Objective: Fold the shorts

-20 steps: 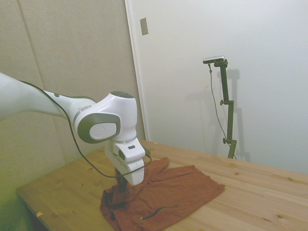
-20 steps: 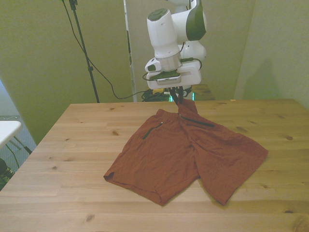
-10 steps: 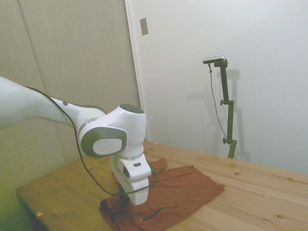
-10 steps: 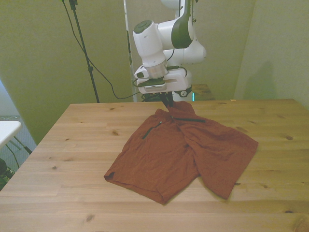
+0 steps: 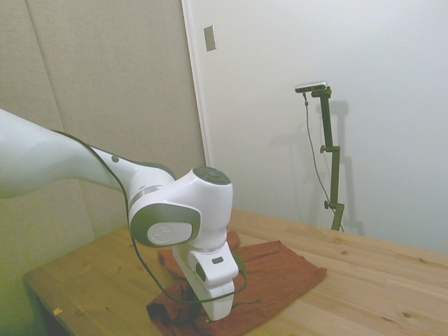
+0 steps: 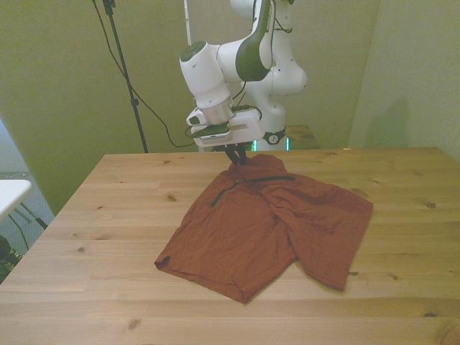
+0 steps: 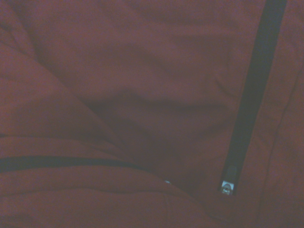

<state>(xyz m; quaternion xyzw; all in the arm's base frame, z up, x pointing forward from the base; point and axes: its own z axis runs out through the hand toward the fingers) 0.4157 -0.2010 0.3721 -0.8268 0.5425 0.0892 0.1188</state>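
Note:
The rust-orange shorts (image 6: 259, 230) lie spread on the wooden table (image 6: 108, 215), legs toward the near edge. My gripper (image 6: 237, 159) is shut on the waistband at the far edge and holds a small peak of fabric just off the table. A dark pocket zip (image 6: 272, 178) runs beside the pinch. In the side view the shorts (image 5: 280, 269) lie behind the arm's white hand (image 5: 213, 290), which hides the fingers. Red fabric fills the wrist view, crossed by a dark zip (image 7: 251, 95) with its pull (image 7: 228, 186).
Bare wood shows around the garment on both sides and along the near edge (image 6: 215, 323). A white object (image 6: 8, 192) sits past the table at the front view's left. The arm's black cable (image 5: 150, 273) loops beside the wrist.
The gripper has carried the pinched waistband toward the front view's left and lower. The leg on the front view's right has slid leftward and bunched toward the middle.

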